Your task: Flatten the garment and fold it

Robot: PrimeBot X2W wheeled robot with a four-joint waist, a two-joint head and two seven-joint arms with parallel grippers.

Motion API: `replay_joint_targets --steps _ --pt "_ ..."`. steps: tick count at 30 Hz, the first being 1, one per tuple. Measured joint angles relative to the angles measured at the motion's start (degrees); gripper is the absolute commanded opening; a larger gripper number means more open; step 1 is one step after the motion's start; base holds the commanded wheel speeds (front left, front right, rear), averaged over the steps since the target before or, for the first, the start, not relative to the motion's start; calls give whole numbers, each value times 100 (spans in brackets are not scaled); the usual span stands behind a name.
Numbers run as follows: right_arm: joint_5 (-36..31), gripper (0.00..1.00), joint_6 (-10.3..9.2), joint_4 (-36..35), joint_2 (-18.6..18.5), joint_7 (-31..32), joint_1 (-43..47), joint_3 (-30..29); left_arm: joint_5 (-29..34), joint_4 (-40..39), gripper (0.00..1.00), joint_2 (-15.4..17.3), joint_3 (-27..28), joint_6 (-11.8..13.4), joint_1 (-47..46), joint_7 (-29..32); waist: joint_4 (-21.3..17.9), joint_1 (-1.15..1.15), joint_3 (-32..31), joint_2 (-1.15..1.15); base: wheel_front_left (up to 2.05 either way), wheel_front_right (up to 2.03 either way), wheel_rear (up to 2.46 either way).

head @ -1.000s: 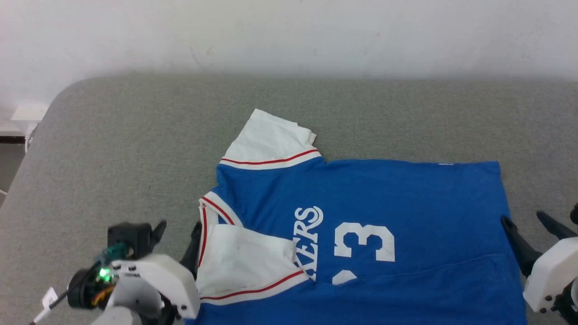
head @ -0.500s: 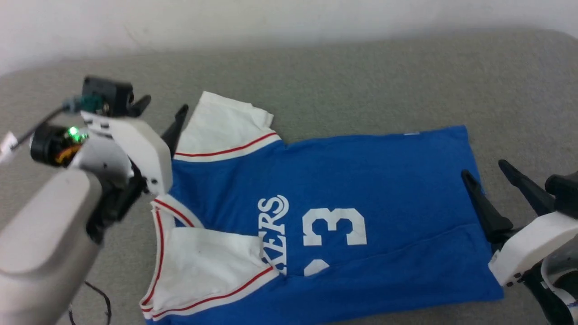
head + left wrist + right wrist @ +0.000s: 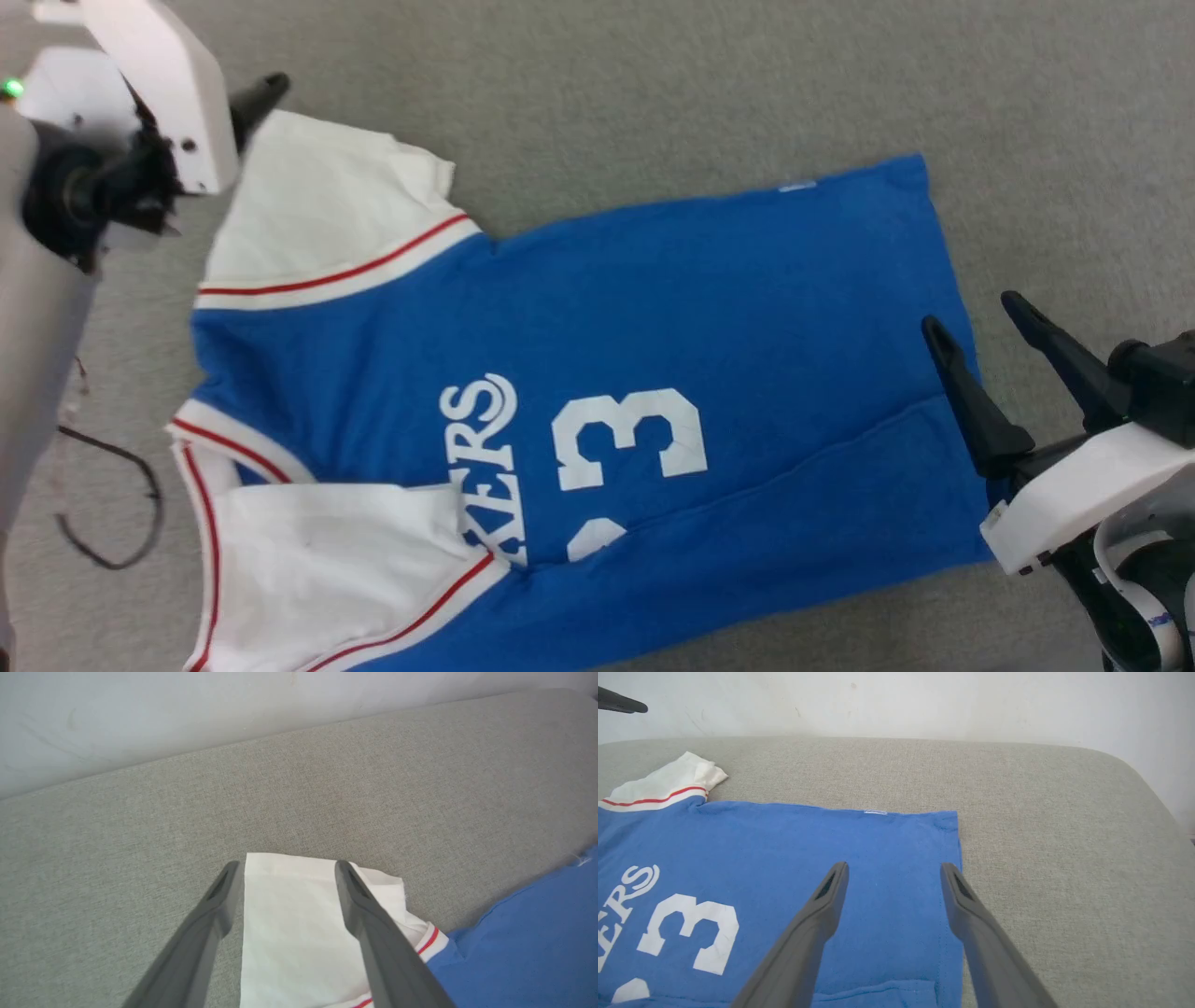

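L gripper (image 3: 287,865), two dark fingers apart & empty, straddles the far white sleeve (image 3: 289,933) at the left end of the bright blue short-sleeved jersey (image 3: 700,308) w/ red trim & white print. The jersey lies spread on a grey fabric surface (image 3: 653,84). R gripper (image 3: 973,315), fingers apart & empty, is over the jersey's right hem.

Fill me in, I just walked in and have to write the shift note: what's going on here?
A two-armed robot is working on a blue jersey spread on a grey padded surface. Its left end effector, open, is over the end of the far white sleeve. Its right end effector, also open, is at the hem. Neither grips cloth. The near sleeve lies folded over the chest, so folding has begun.
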Motion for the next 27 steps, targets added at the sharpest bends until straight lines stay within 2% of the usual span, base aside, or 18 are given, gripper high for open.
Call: replay_joint_targets --steps 7,10,16,21,22,23,27 --pt "-7 100 0 -78 22 -80 -149 16 113 547 100 77 -104 202 -374 501 -249 0 475 0 0 0 0" --pt "-25 100 0 -83 58 -79 -166 25 259 661 100 196 -214 201 -417 579 -331 -1 617 0 0 0 0" --pt "-57 100 0 -82 73 -78 -175 -5 166 759 100 259 -215 198 -509 876 -417 -2 739 0 0 0 0" --pt "-146 100 0 -55 78 -35 -175 -86 8 680 100 275 -176 43 -510 964 -403 -2 774 0 0 0 0" --pt "-158 100 0 -43 87 -27 -175 -91 -46 669 52 272 -146 35 -510 981 -400 -2 780 0 0 0 0" --pt "-167 100 0 -32 103 -25 -175 -98 -90 657 0 272 -129 -7 -509 982 -398 -2 786 0 0 0 0" --pt "-215 100 0 -7 155 -18 -175 -129 -121 576 0 198 -125 -77 -508 910 -383 -2 804 0 0 0 0"
